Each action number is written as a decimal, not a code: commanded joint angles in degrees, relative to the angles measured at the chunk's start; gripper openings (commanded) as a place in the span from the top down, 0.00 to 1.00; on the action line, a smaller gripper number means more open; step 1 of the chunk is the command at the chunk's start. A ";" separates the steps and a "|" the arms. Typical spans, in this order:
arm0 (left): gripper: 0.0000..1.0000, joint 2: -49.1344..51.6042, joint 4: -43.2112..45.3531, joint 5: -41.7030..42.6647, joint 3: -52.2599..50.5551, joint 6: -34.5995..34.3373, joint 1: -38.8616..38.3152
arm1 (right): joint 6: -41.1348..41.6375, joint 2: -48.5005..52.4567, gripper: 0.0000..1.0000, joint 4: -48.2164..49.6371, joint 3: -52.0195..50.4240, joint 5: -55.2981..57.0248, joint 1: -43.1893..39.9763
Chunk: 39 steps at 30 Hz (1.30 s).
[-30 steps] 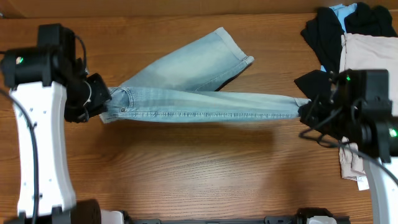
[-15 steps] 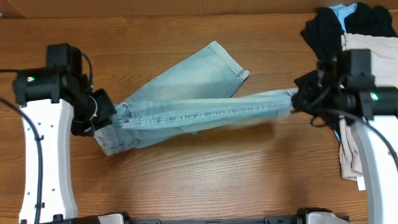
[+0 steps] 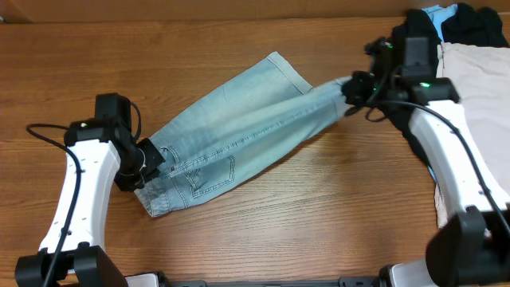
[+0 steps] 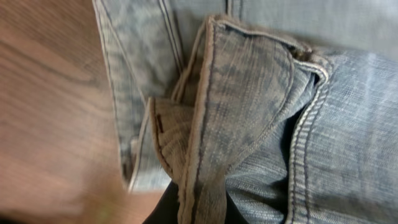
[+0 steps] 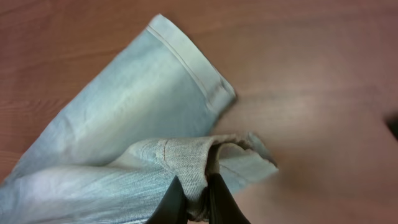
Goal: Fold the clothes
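Observation:
The clothes (image 3: 239, 131), faded light-blue denim shorts, stretch diagonally across the table between both arms. My left gripper (image 3: 150, 156) is shut on the waistband end at lower left; in the left wrist view the bunched waistband (image 4: 211, 143) runs down into the jaws. My right gripper (image 3: 348, 90) is shut on a leg hem at upper right, holding it raised; in the right wrist view the black fingers (image 5: 214, 202) pinch the folded hem (image 5: 193, 165). The other leg's hem (image 3: 288, 73) lies on the wood beneath.
A pile of black (image 3: 414, 44), beige (image 3: 478, 88) and light-blue (image 3: 438, 13) garments lies at the right edge, close behind my right arm. Bare wooden tabletop (image 3: 303, 223) spans the front and the far left.
The right gripper carried its end of the shorts away from the front edge. The right gripper moved up and left with the hem; the left moved down and right. The taut upper leg now overlaps the lower leg.

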 commanded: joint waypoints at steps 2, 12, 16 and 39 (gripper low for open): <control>0.96 0.17 4.07 -5.31 -2.99 -4.22 0.96 | -0.98 5.53 0.96 7.58 1.27 4.31 3.32; 0.96 0.20 10.01 -15.21 -2.99 -9.62 0.96 | -1.01 13.00 0.96 27.80 1.27 4.46 6.75; 0.36 0.20 14.78 -17.40 -2.99 -10.19 0.98 | -1.01 15.06 0.10 38.99 1.27 4.48 8.90; 0.00 1.11 1.09 -5.84 18.40 7.48 1.97 | -9.01 17.27 0.20 17.70 1.31 5.84 9.66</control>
